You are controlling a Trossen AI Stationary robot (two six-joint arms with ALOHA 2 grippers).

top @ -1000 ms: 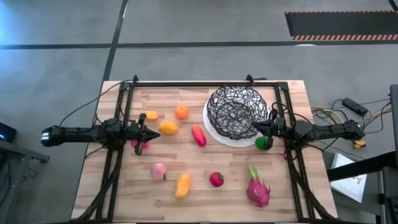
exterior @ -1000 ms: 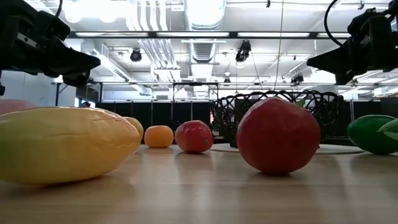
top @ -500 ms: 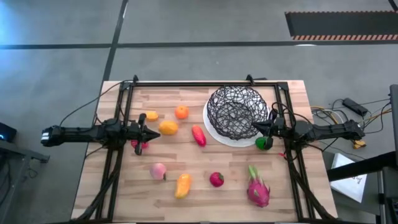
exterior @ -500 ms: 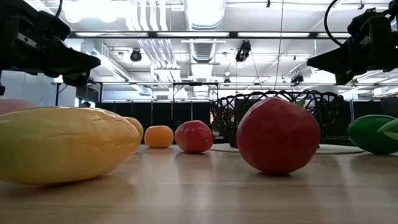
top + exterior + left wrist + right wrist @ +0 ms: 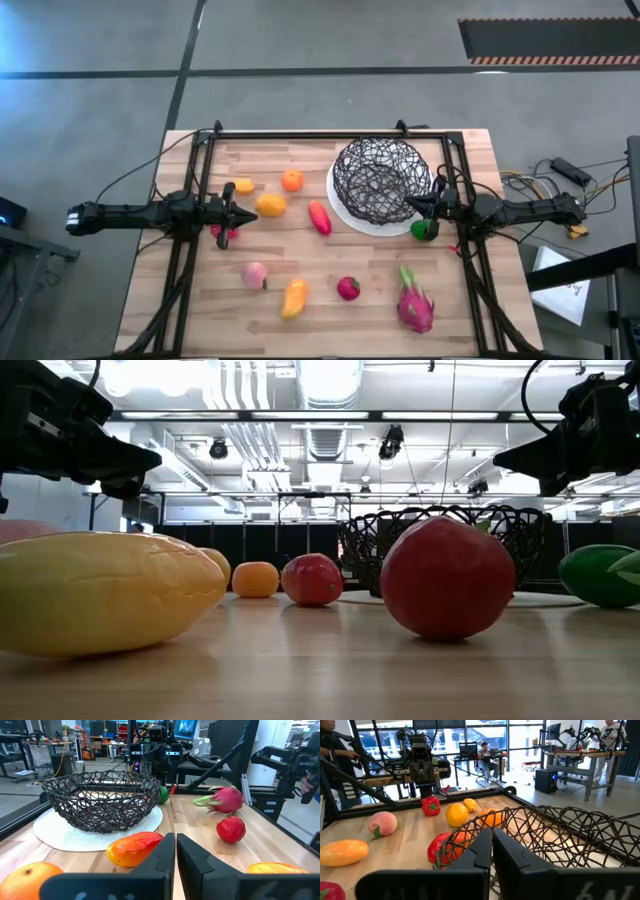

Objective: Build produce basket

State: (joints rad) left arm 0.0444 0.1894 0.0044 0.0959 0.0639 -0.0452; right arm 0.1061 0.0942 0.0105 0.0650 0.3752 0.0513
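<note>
Left gripper (image 5: 232, 214): clenched, above counter (image 5: 200, 300) | Right gripper (image 5: 408, 205): clenched, at basket (image 5: 380, 180) rim | Produce: outside basket

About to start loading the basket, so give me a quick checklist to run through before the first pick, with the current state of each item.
1. Basket upright on its white plate: ok.
2. Basket holds no produce yet: ok, nothing shows inside.
3. Left gripper holds nothing, fingers together: ok.
4. Right gripper holds nothing, at the basket's rim: ok.
5. Green piece free to grasp: cannot tell, the right arm partly covers it.
6. Dragon fruit lying in the open: ok.
</note>
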